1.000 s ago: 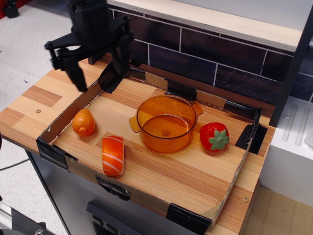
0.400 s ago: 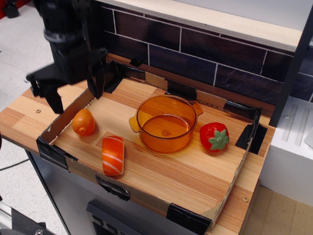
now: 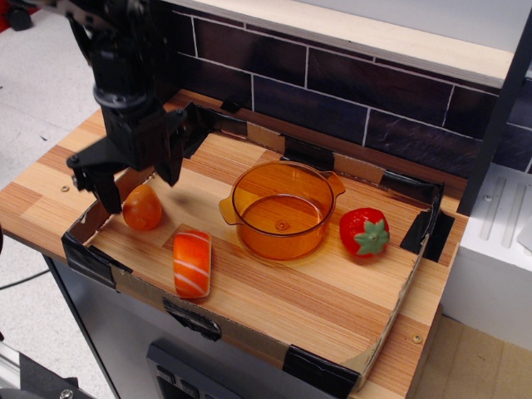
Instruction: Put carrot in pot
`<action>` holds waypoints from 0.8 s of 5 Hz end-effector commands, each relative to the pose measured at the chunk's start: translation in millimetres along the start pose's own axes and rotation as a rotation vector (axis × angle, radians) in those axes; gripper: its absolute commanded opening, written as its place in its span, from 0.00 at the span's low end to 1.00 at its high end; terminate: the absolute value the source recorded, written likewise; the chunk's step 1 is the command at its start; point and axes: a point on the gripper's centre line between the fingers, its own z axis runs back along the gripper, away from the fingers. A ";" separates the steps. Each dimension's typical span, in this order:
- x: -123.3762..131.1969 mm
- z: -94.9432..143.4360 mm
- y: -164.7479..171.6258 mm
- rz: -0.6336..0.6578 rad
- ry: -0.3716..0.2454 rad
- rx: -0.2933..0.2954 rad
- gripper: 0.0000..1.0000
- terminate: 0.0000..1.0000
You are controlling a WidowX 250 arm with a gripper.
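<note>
The carrot (image 3: 142,208) is a small smooth orange egg-shaped toy lying at the left end of the shallow tray. The pot (image 3: 282,209) is a round amber translucent pot with two side handles, standing empty in the tray's middle. My black gripper (image 3: 140,178) hangs just above the carrot, open, with one finger (image 3: 106,191) to the carrot's left and the other (image 3: 172,166) to its upper right. It holds nothing.
An orange block with white stripes (image 3: 192,263) lies in front of the carrot. A red strawberry (image 3: 364,231) sits right of the pot. The tray's low cardboard wall (image 3: 100,218) runs close by the carrot. A dark brick wall (image 3: 349,91) stands behind.
The gripper has moved left and forward, then come down and right over the carrot. The carrot, pot, block and strawberry have not moved.
</note>
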 end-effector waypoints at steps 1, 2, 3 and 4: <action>-15.9 -6.0 6.5 0.068 -0.003 0.006 1.00 0.00; -17.2 -6.5 6.3 0.082 -0.018 -0.007 1.00 0.00; -18.5 6.8 8.6 0.087 -0.014 0.019 0.00 0.00; -20.6 33.6 16.6 0.081 0.042 0.033 0.00 0.00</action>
